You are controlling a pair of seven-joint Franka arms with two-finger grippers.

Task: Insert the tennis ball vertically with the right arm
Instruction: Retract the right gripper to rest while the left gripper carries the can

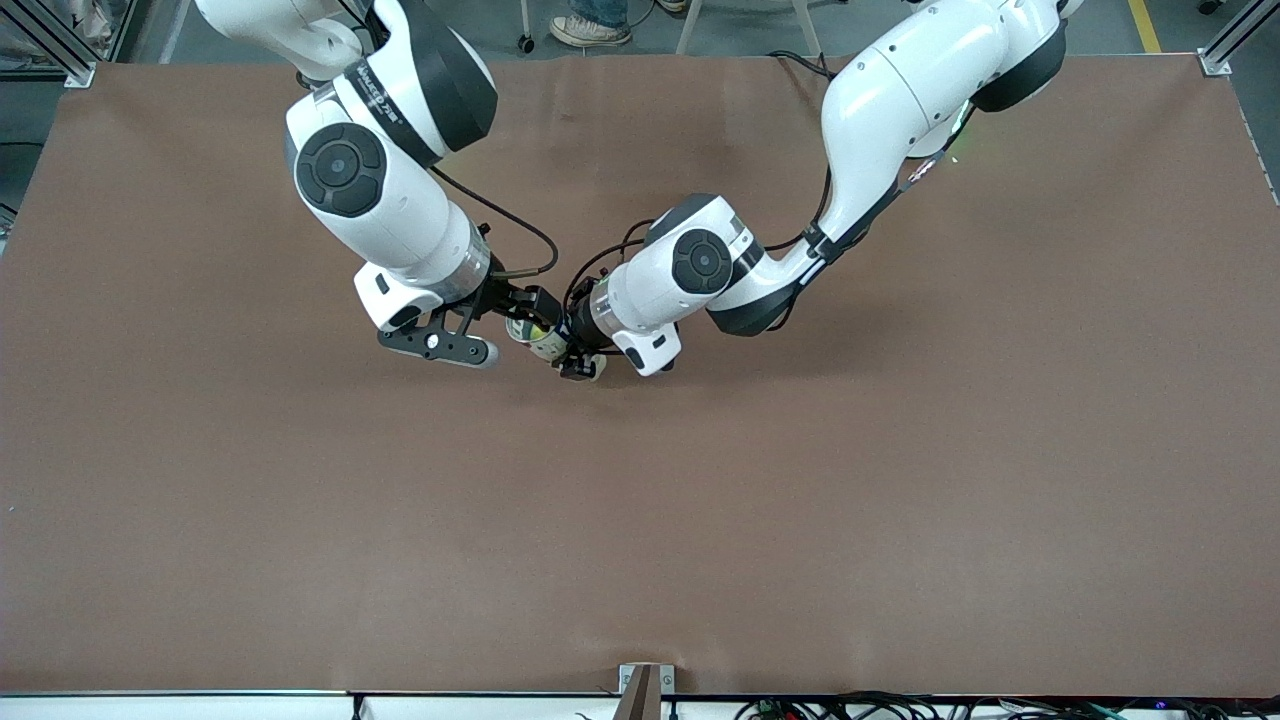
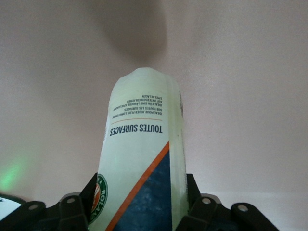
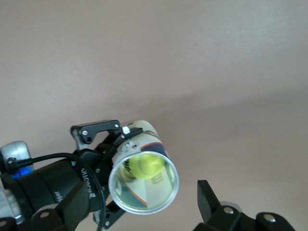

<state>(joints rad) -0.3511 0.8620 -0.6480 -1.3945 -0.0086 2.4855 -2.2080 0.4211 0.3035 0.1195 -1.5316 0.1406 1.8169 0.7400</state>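
Two white robot arms reach in from the top edge of a brown counter (image 1: 900, 500) and meet near its middle.

The left arm comes from its base, bends down through a sharp elbow, and lies nearly level as it reaches toward the right arm's end of the counter. Its left tool (image 1: 572, 352) is clenched around a clear plastic tube (image 1: 535, 337), a ball can with a printed blue, orange and white label. In the left wrist view the black fingers (image 2: 72, 209) press on both sides of the tube (image 2: 142, 159) low on its labelled part, and the tube runs straight out from the tool.

The right arm drops steeply from its base, its forearm angled toward the middle of the counter. Its right tool (image 1: 495, 320) hangs just beside the tube's open mouth with its fingers spread and nothing between them. Two black fingers show in the right wrist view, apart from the tube.

That same view looks into the tube's round open rim (image 3: 143, 180). The yellow-green tennis ball (image 3: 147, 166) sits inside the tube, down past the rim, touching neither tool.
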